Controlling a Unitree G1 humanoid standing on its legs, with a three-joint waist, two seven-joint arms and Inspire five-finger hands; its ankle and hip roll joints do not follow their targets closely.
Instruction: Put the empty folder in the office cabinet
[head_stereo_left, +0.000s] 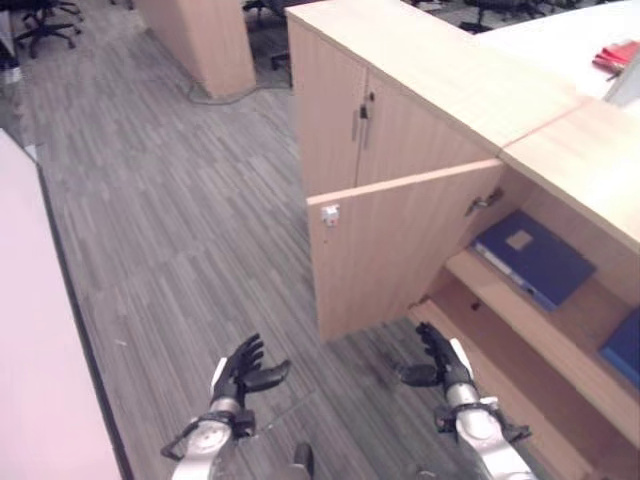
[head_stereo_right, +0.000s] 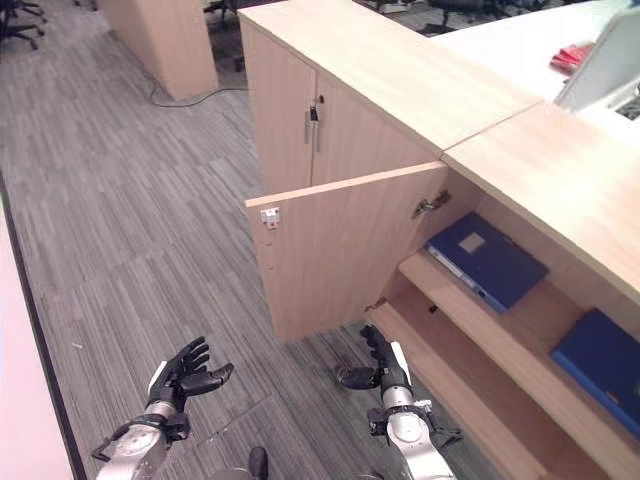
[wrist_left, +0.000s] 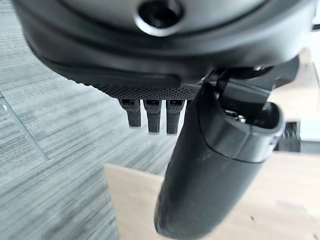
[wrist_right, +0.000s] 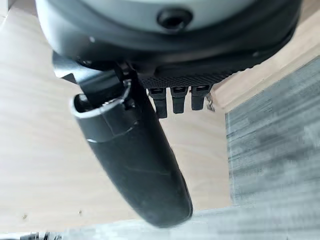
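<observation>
A blue folder (head_stereo_left: 535, 258) lies flat on the upper shelf inside the open wooden office cabinet (head_stereo_right: 560, 190). The cabinet's door (head_stereo_left: 390, 250) stands swung out toward me. My left hand (head_stereo_left: 240, 372) is held low over the floor, left of the door, open and holding nothing. My right hand (head_stereo_right: 383, 368) is also open and holds nothing, just in front of the cabinet's lower shelf (head_stereo_right: 470, 370). Each wrist view shows that hand's thumb (wrist_left: 215, 165) (wrist_right: 135, 165) and straight fingers (wrist_left: 150, 115) with nothing between them.
A second blue folder (head_stereo_right: 600, 362) lies further right on the same upper shelf. A closed cabinet (head_stereo_left: 340, 120) adjoins the open one on the left. A pale tabletop (head_stereo_left: 30, 350) runs along my left. Red items (head_stereo_left: 615, 55) lie on a white desk behind, and office chairs (head_stereo_left: 45, 20) stand far back.
</observation>
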